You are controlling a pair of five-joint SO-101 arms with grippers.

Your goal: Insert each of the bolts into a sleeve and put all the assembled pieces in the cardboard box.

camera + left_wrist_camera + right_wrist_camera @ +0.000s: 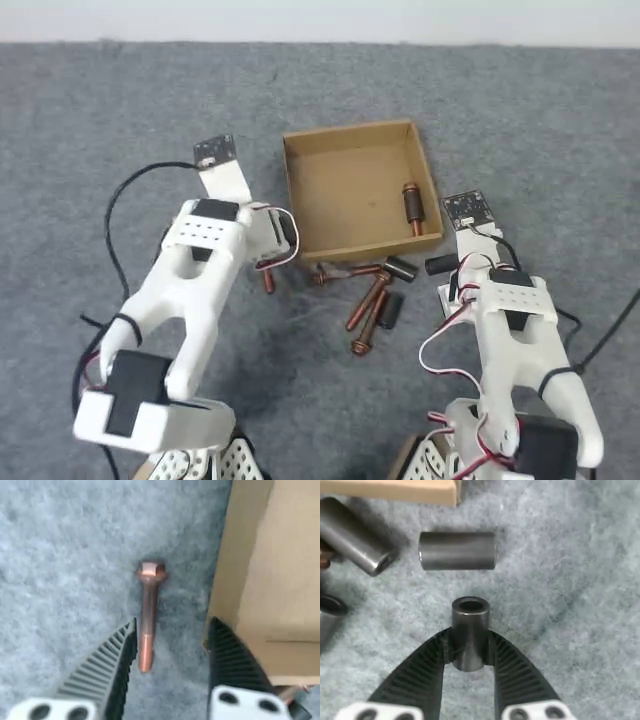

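On grey carpet [100, 110], white wall [320, 15] behind, left end effector [173, 625] wide around bolt [149, 605], right end effector [470, 641] gripping sleeve [470, 622].

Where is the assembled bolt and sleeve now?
In the high view, the assembled piece lies inside the cardboard box, by its right wall.
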